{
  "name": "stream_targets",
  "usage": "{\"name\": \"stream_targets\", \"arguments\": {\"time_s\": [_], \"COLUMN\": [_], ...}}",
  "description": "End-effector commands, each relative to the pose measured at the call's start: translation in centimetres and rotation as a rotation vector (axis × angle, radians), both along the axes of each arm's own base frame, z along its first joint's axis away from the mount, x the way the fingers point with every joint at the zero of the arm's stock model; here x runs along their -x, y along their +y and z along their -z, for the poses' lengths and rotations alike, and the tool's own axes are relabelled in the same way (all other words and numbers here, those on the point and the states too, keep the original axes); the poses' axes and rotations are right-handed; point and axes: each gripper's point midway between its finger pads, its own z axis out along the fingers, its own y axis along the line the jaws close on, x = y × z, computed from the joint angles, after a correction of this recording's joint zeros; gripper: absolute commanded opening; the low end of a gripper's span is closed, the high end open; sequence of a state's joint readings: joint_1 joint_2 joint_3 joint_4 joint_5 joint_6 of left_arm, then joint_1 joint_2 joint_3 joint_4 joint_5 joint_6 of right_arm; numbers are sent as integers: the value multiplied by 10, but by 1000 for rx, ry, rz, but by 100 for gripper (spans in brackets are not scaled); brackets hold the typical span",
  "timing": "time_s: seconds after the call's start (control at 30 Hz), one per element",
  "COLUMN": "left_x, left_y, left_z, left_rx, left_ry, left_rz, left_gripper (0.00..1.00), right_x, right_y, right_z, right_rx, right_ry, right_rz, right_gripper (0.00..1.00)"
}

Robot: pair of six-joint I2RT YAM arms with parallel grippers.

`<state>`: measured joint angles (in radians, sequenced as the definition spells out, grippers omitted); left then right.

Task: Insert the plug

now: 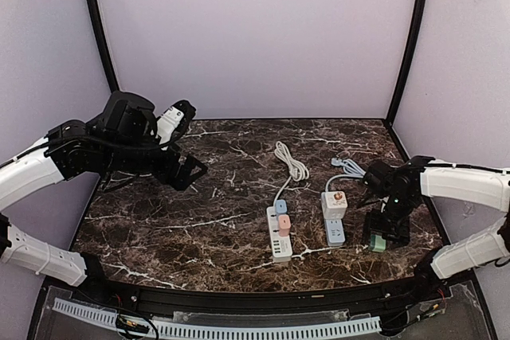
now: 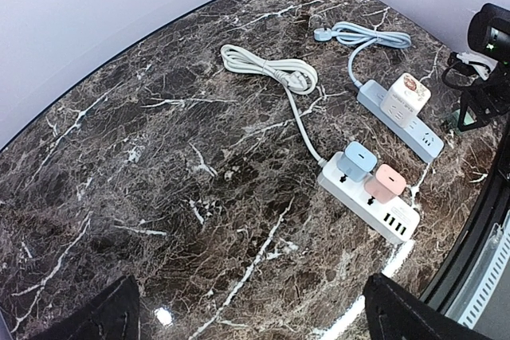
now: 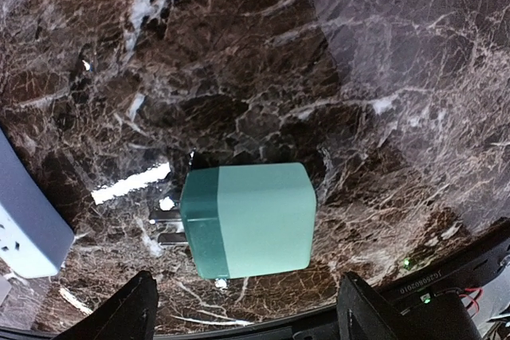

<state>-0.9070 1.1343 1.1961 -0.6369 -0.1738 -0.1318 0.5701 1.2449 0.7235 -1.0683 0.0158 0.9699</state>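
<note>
A green plug lies on its side on the marble table, prongs pointing left toward the blue power strip. My right gripper is open just above it, fingers either side and apart from it; in the top view the gripper stands over the plug. The blue strip carries a white plug. The white strip holds a blue plug and a pink plug. My left gripper is open and empty, high at the left.
A coiled white cable and a blue cable lie behind the strips. The table's front edge is close below the strips. Both strips also show in the left wrist view, white and blue.
</note>
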Motion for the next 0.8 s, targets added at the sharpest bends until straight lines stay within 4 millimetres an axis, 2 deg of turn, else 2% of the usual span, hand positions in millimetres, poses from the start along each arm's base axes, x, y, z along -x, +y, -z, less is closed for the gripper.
{"name": "stream_targets", "arguments": {"time_s": [0.0,0.33,0.57,0.77], "left_x": [2,1,2,2], "left_y": [2,2,5,4], "left_z": [-3,-5,-2,-2], "left_rx": [8,3,-4,-3], "left_ry": [8,0,0,1], "left_rz": [1,0,-7,-7], "left_gripper": [100,100,100,100], "right_x": [-15,-17,-18,-26], "right_y": [0,1,2,7], "right_z": [4,25,32,36], "right_rx": [-8,-12,-16,-29], "right_ry": [-54,-11,-16,-32], "right_rz": [32,21,13,-35], "right_gripper": [75,71,64,56]}}
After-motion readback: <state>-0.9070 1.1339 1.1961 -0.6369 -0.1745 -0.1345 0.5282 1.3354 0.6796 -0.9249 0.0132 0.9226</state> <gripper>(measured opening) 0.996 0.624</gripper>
